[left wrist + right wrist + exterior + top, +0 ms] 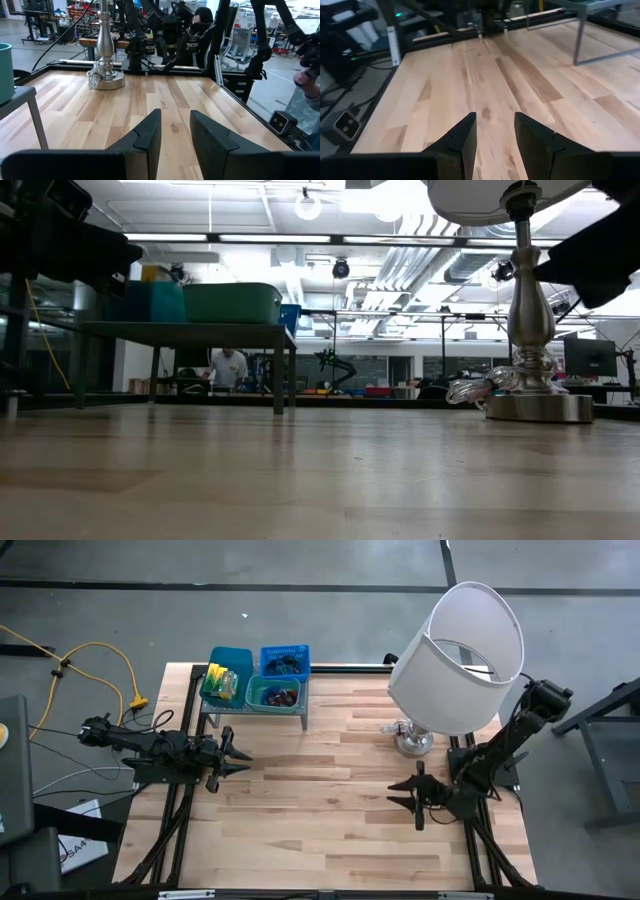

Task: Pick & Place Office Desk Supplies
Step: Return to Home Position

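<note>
The supplies are off the table and sorted into three bins on the shelf: yellow-green packets, black loops, and red and blue rings. From the left gripper the shelf stands just beside the fingers, off their pointing line, not ahead of them. Its long axis runs roughly along the way that hand points. The left gripper's fingers are spread with nothing between them. The right gripper, likewise spread and empty, sits well apart across the table, near the lamp. The left arm is thus the nearer one, and I judge that a pull-back along its own line would keep it off the shelf leg. No brand, label or writing can be read.
</note>
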Controlling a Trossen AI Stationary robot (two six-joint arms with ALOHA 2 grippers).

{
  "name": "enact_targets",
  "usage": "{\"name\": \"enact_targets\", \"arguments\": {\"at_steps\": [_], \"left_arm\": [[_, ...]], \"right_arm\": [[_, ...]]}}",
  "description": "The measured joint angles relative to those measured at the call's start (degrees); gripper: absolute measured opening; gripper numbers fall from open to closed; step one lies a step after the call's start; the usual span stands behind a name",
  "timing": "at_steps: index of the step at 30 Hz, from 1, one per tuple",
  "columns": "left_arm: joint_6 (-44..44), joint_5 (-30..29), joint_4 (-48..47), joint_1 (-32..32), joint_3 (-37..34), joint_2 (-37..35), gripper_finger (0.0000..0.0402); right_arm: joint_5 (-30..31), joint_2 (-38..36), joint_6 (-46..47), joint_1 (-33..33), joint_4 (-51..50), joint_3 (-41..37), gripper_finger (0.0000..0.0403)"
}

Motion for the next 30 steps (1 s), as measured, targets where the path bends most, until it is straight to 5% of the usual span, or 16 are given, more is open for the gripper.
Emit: {"name": "enact_targets", "arguments": {"at_steps": [6, 15, 30], "left_arm": [[0.00, 0.00, 0.00, 0.01, 0.00, 0.00, 0.0098], [0.00, 0.00, -0.02, 0.02, 0.00, 0.01, 0.0098], [0.00, 0.00, 0.39, 0.00, 0.00, 0.00, 0.0098]], "right_arm": [[-6.86, -0.84, -9.30, -4.27, 11.63, -5.59, 0.0120], [-7.45, -4.20, -14.47, -10.54, 18.28, -11.83, 0.0120], [-7.34, -19.92, -24.75, -13.68, 14.86, -16.94, 0.0120]]}}
